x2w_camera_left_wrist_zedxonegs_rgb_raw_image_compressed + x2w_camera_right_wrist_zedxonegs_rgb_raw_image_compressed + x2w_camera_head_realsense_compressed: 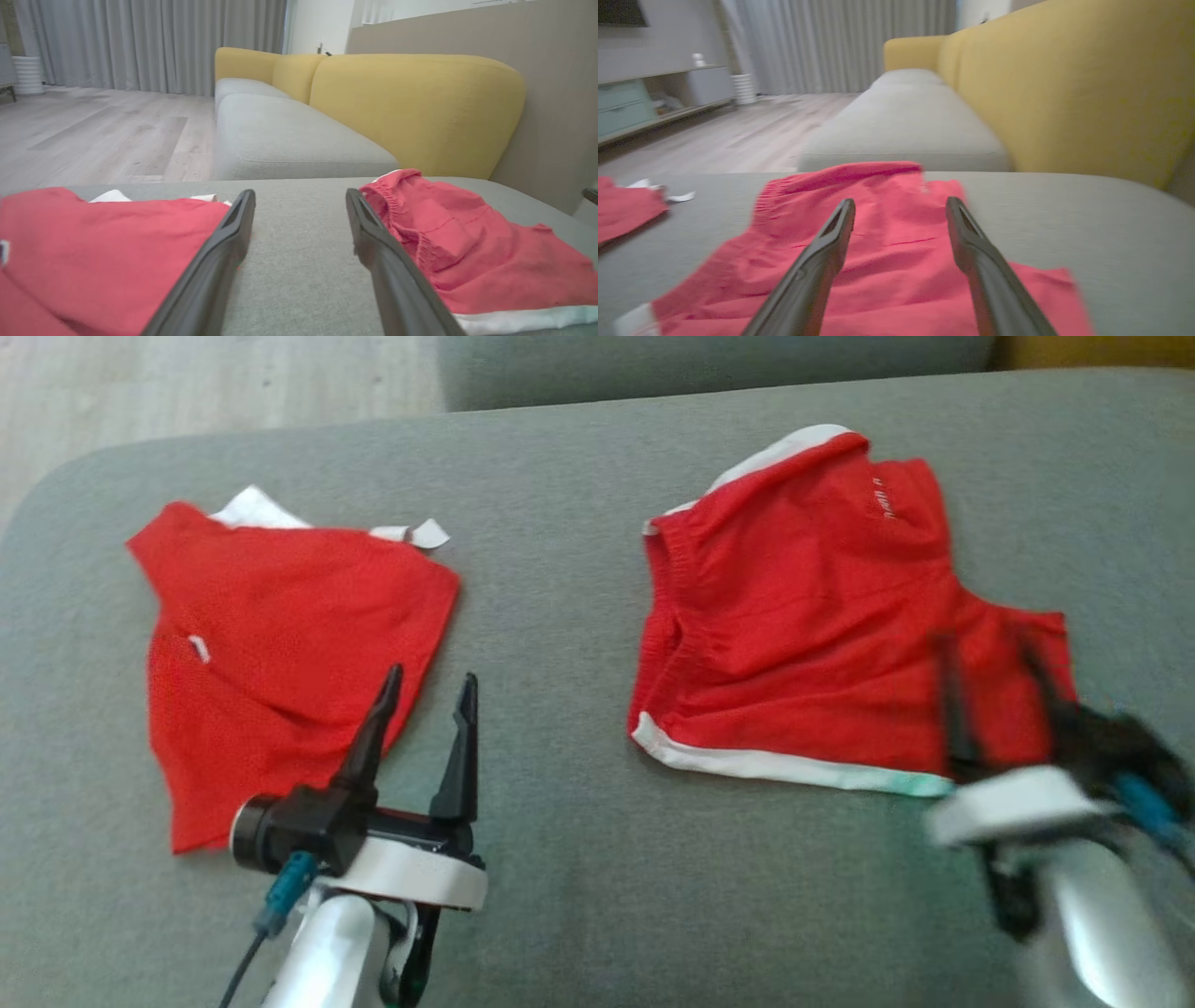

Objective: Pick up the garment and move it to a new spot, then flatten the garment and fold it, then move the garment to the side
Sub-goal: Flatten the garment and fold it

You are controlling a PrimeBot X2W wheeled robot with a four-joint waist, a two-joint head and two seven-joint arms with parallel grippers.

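Now | grey seat, yellow backrest, wood floor | red garment | left end effector, right end effector released

The shorts at three o'clock were red with a white hem band. The second garment at nine o'clock was red mesh with white edges. The cushion was grey and the backrest yellow.

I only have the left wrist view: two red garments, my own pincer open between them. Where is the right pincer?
Observer: The right pincer hovers over the near right part of the right garment, fingers apart, nothing between them.
Operator: Any marking on that garment?
Observer: Small white lettering near its far edge.
Operator: Is the left garment all on the cushion?
Observer: Yes, the left garment lies wholly on the grey cushion.
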